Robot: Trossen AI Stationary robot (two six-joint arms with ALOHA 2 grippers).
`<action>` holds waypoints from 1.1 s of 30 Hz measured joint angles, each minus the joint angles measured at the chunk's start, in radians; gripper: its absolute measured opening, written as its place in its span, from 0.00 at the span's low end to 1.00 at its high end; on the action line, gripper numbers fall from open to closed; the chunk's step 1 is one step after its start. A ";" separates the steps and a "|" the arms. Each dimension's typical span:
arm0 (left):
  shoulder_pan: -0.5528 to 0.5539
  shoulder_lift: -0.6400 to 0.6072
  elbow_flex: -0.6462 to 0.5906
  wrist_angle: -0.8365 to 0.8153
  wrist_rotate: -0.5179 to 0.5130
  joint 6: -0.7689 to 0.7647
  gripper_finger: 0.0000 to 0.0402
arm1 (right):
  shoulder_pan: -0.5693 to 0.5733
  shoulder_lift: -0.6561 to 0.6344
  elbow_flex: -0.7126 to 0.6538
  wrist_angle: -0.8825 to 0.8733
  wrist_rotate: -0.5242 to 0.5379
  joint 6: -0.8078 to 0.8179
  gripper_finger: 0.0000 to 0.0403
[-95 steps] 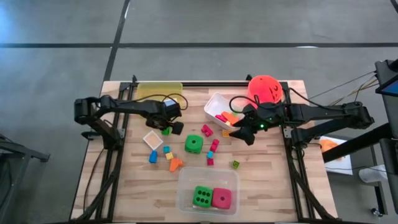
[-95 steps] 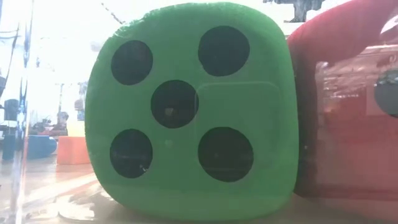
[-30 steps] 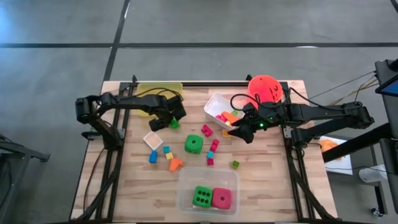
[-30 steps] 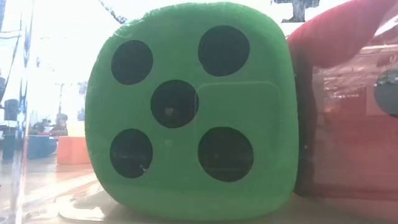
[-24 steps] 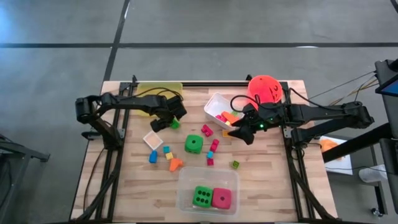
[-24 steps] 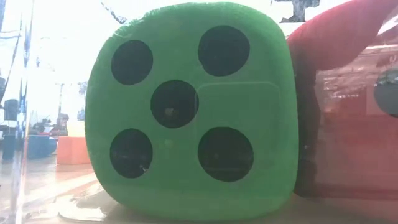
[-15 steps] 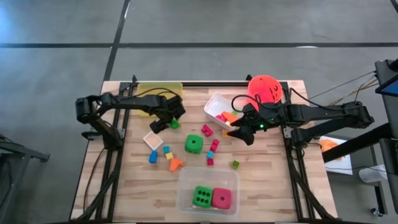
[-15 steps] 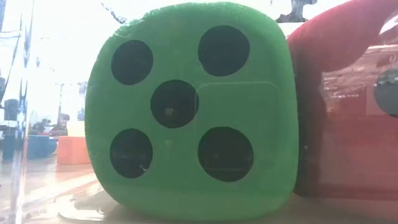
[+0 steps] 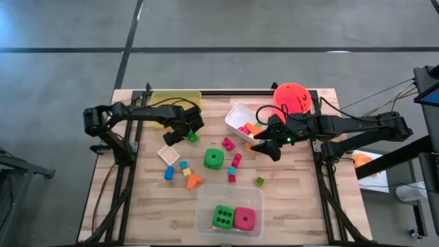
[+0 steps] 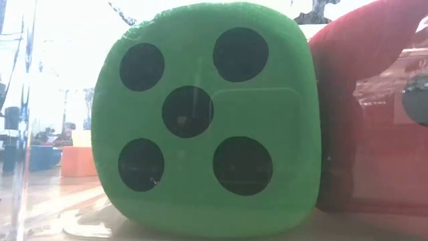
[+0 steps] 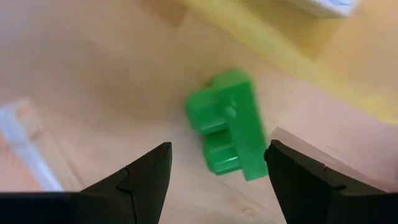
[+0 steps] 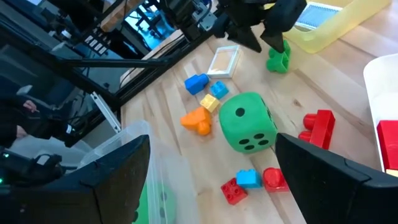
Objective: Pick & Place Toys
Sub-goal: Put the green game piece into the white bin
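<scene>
Left wrist view — left gripper (image 11: 214, 177) open; green block (image 11: 231, 126) between.

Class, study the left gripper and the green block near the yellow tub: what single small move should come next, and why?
Probably lower and close. The left gripper is open, its fingers apart on either side of the green block, which lies on the table beside the yellow tub, not yet gripped.

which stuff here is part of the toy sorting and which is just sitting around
Job:
- green block between the left gripper fingers, on the table
- loose green die
- small blocks on the table
- dice in the clear tub
- right gripper, open

Lying about:
- yellow tub
- white tub
- orange bucket
</scene>
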 joint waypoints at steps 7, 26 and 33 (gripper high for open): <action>-0.002 -0.001 0.057 0.002 -0.013 0.582 0.63 | 0.000 0.000 0.000 -0.001 -0.002 -0.013 0.84; -0.122 0.000 0.048 0.037 -0.099 2.274 0.63 | 0.022 0.000 0.000 0.000 0.011 0.107 0.84; -0.117 0.000 -0.028 0.074 -0.095 2.279 0.63 | 0.053 0.000 0.000 0.021 0.055 0.145 0.84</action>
